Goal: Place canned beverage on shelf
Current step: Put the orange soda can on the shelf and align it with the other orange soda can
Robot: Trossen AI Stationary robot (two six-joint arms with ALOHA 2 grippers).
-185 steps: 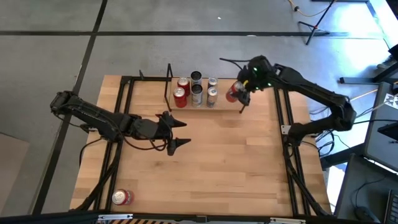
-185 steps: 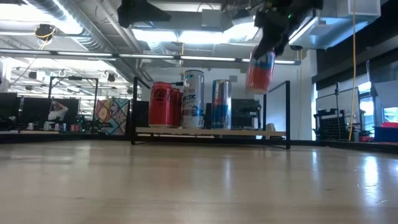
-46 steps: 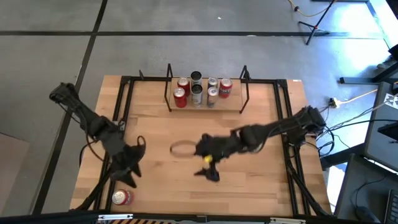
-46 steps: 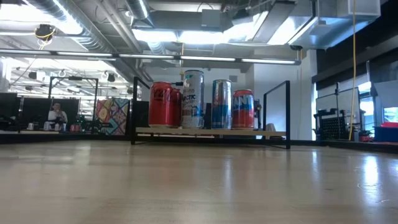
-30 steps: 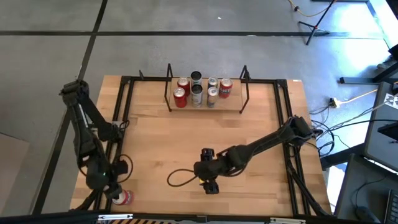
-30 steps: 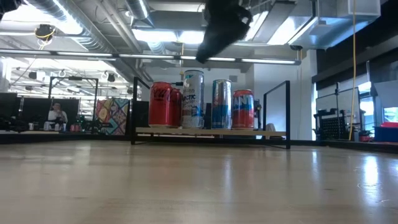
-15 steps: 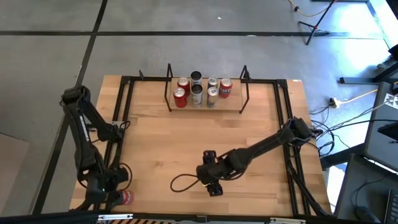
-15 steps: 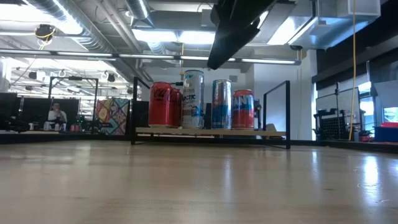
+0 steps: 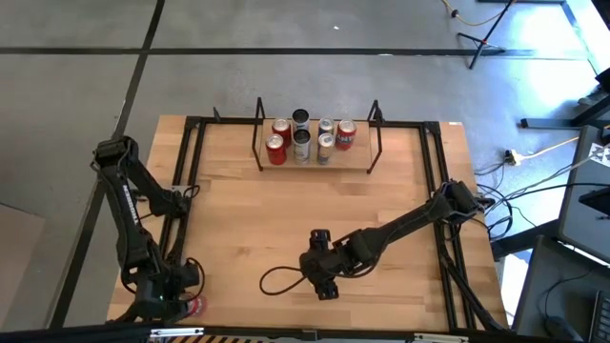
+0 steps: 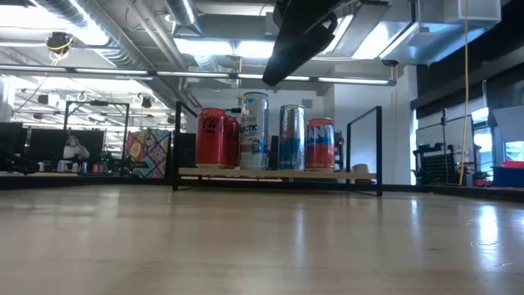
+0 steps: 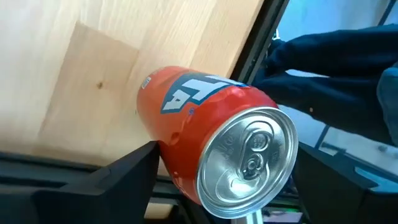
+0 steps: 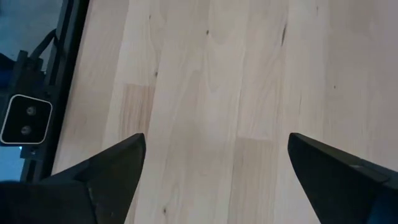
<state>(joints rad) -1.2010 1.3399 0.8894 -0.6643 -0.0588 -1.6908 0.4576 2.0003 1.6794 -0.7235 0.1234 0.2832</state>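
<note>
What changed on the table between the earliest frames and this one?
The right gripper let go of the red can it held above the shelf; that can now stands there beside the other six cans, and the arm has pulled back to mid-table. The left gripper swung from mid-table down to the near-left corner and now straddles the standing orange can, fingers open. The six other cans stayed put.

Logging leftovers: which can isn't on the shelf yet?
The orange-red can at the table's near-left corner, between the left pincer's open fingers. The other seven stand on the shelf.
</note>
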